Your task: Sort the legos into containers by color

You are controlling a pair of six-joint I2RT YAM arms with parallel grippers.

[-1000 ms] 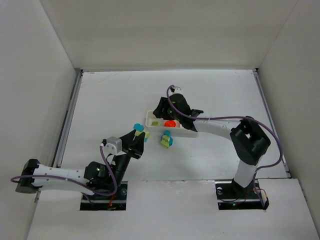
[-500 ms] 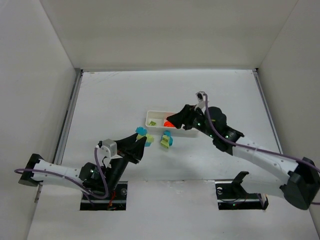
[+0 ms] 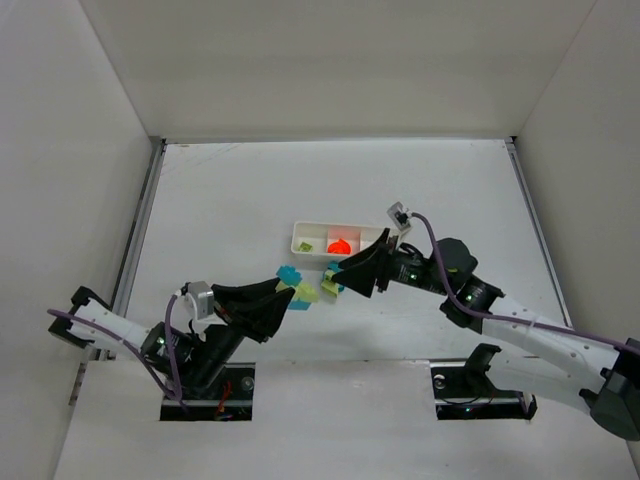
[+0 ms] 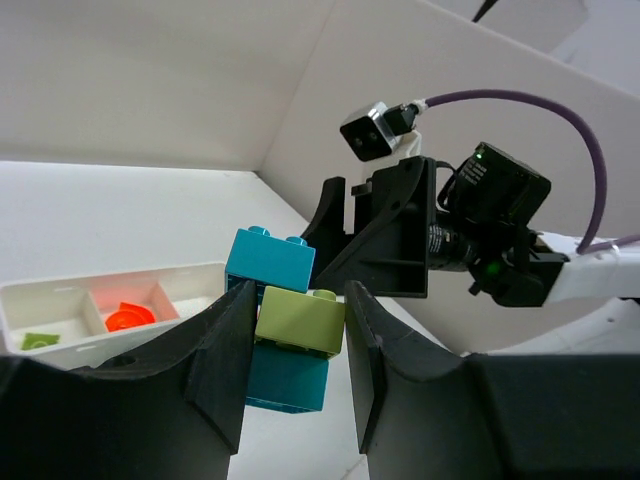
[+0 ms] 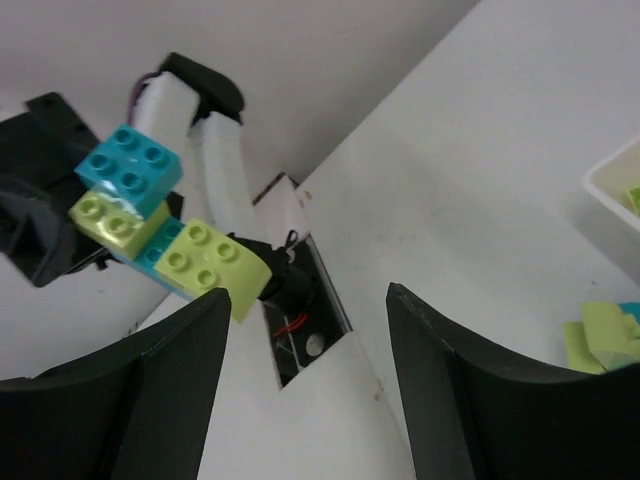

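White worktop [image 3: 220, 200], plain white walls all round. Left claw [image 4: 297, 335] is clamped on a clump of cyan-blue and yellow-green plastic lego bricks [image 4: 285, 378], held up in the air near the overhead frame's centre. Right claw [image 5: 305, 300] gapes wide, holding nothing. Small white rectangular plastic tray [image 3: 320, 224] just above centre has an orange-red piece [image 3: 339, 246] in its middle compartment.

Fixed overhead view from the near edge, looking down — close wrist views face to face, sharing the stacked legos [image 4: 300, 322]
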